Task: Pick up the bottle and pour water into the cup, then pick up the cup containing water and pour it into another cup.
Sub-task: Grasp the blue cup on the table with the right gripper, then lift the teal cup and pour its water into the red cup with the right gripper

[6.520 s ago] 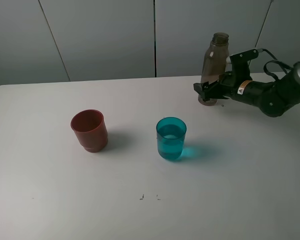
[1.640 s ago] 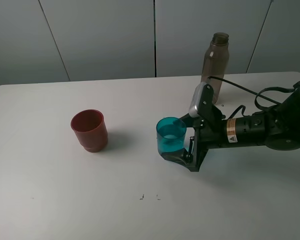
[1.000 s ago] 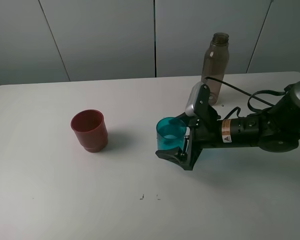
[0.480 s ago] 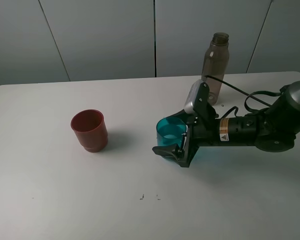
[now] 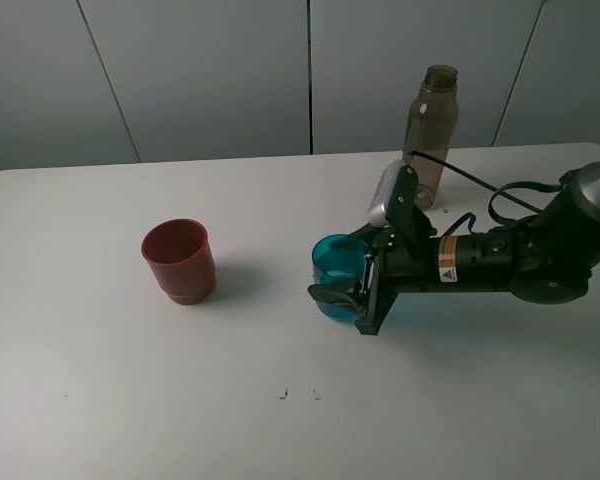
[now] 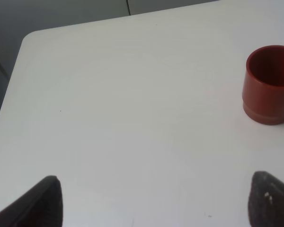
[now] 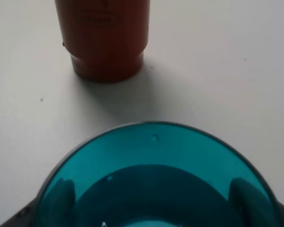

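From the high camera, the right hand (image 5: 342, 283) lies low along the surface (image 5: 130, 400). Its fingers are pressed to opposite sides of the teal cup (image 5: 332, 262), which stands near the middle with water in it. The red cup (image 5: 180, 260) stands well apart to the left. The bottle (image 5: 430, 125) stands upright and uncapped behind the arm.

The left wrist camera shows the left hand (image 6: 158, 203) spread wide with nothing between its tips, and the red cup is ahead of it.

In the right wrist camera the teal cup fills the near view. The fingers show as dark shapes through both walls, and the red cup sits straight ahead.

The step in hand looks like lifting the filled cup. It is best raised straight up and kept level (smooth tapered walls may slip in the grip). It should then travel slowly toward the red cup and tip only once its lip is over that wide mouth.
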